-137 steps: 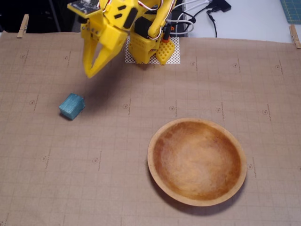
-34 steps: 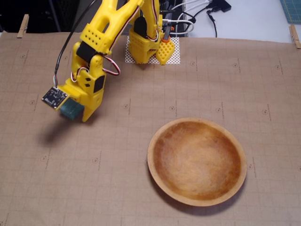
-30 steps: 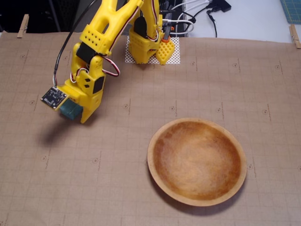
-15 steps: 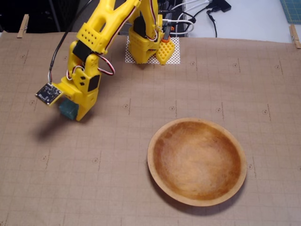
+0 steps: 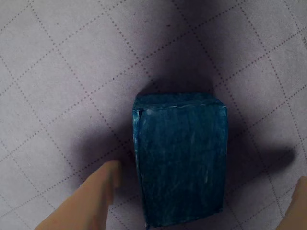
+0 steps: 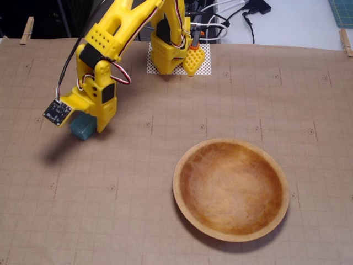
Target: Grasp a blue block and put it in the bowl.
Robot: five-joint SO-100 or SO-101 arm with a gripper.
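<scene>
Tool (image 5: 204, 194) is spread wide around the blue block (image 5: 180, 158), one fingertip (image 5: 108, 175) left of it and the other at the right edge of the wrist view, neither touching. Block sits on the table (image 6: 165, 221), well apart from the bowl (image 6: 230, 189) in the fixed view. Best to drop a touch lower, keep the block centred, then squeeze evenly so it doesn't twist out.
</scene>
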